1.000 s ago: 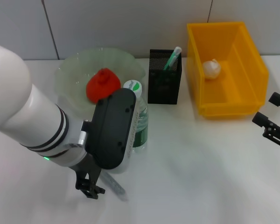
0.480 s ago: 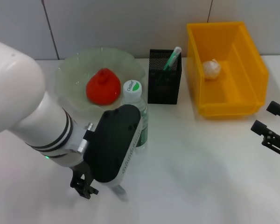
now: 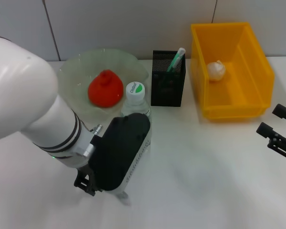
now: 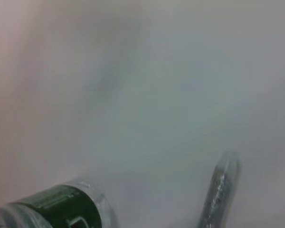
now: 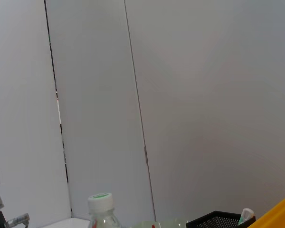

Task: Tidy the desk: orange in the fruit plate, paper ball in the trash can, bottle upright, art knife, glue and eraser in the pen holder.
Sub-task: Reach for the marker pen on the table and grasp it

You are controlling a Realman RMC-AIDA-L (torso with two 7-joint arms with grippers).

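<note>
The left gripper (image 3: 88,185) is low over the near-left part of the white table (image 3: 205,176), its black wrist housing hiding most of it; whether its fingers are open or closed cannot be told. Just beside it on the table lies a slim clear-grey art knife (image 3: 123,196), also seen in the left wrist view (image 4: 219,190) near the green-labelled bottle (image 4: 57,209). Behind the arm, the orange (image 3: 105,88) sits in the pale-green fruit plate (image 3: 71,76). The bottle (image 3: 136,102) stands upright just in front of the plate's rim, its white-and-green cap up. Next comes the black mesh pen holder (image 3: 168,86), with a green-and-white glue stick (image 3: 176,59) leaning out of it. To its right, the paper ball (image 3: 216,70) lies inside the yellow trash can (image 3: 257,62). At the far right edge, the right gripper (image 3: 278,128) hovers well above the table with its fingers spread apart, holding nothing.
</note>
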